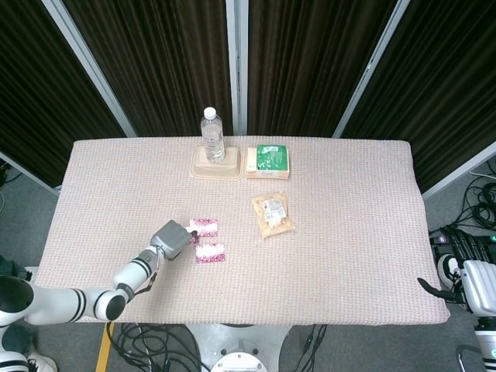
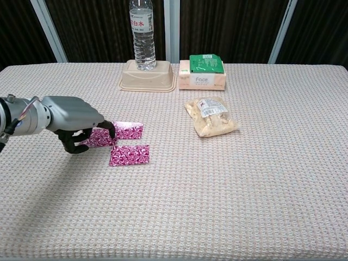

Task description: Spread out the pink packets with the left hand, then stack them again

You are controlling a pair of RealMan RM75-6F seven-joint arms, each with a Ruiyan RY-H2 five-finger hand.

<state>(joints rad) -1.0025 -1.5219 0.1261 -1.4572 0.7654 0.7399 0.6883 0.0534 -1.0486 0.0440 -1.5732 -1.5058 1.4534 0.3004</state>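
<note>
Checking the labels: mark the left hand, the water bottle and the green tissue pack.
left hand [image 2: 73, 117], chest view, on the grey back of the hand.
water bottle [image 2: 142, 35], chest view, on its label.
green tissue pack [image 1: 268, 159], head view, on its green top.

Left hand [image 2: 76, 124] low, fingers curled — pinching a packet [image 2: 97, 137].

Grey left hand [image 2: 73, 115], seemingly black fingers [image 2: 111, 129]

Three pink packets [image 2: 129, 154], patterned and flat on the tablecloth: two side by side, the third just nearer.
</note>
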